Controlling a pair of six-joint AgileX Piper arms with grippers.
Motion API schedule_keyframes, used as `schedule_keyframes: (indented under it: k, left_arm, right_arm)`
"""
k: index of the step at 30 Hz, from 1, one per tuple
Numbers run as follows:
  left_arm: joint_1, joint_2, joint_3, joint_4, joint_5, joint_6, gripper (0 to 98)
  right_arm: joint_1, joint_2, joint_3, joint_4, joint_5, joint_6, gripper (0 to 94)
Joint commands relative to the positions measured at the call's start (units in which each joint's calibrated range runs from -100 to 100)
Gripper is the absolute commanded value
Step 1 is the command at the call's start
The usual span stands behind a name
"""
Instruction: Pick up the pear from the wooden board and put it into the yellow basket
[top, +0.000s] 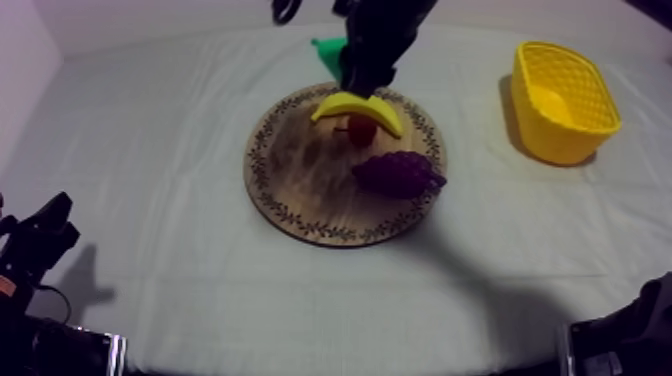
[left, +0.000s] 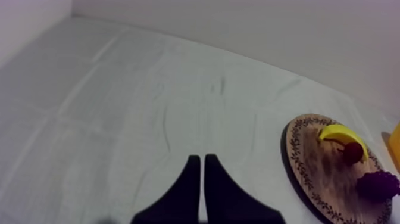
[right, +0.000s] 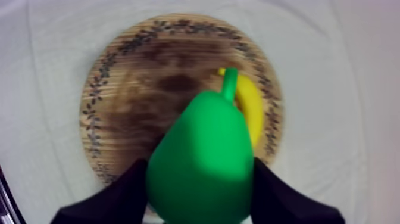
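- Left gripper (left: 201, 161): clenched on nothing, its two black fingers pressed together in a narrow wedge. It sits low over the grey-white cloth (top: 150, 150), well off the wooden board's left side.
- Wooden board (top: 300, 190): round with a patterned rim, lying flat on the cloth. The left half of its face is bare wood.
- Pear (right: 202, 149): green, stem pointing away from the wrist camera. It is held over the board, at the far rim. In the top view a green edge of it shows just beyond that far rim, beside the right arm (top: 375, 40).
- Right gripper (right: 199, 179): grasping the pear, one black finger against each flank of the fruit. The arm comes in from beyond the board's far side.
- Banana (top: 358, 108): on the board's far part, just inside the rim, below the gripper.
- Small red fruit (top: 361, 128): on the board, touching the banana's near side.
- Grapes (top: 398, 173): dark purple bunch on the board's right part, near the rim.
- Yellow basket (top: 560, 140): on the cloth, well apart to the board's right.
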Motion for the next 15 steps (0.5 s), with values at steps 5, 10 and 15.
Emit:
schedule_keyframes:
  k: [5, 10, 15]
  left_arm:
    - [0.0, 0.0, 0.0, 0.01, 0.0, 0.0, 0.1]
    - [0.0, 0.0, 0.0, 0.01, 0.0, 0.0, 0.1]
    - [0.0, 0.0, 0.0, 0.01, 0.0, 0.0, 0.1]
  right_arm:
    - [5.7, -5.1, 0.3, 0.8, 1.8, -2.8, 37.5]
    - [11.5, -6.6, -0.2, 1.2, 3.4, -5.7, 37.6]
    - [18.2, -6.5, -1.3, 1.0, 4.7, -7.2, 38.6]
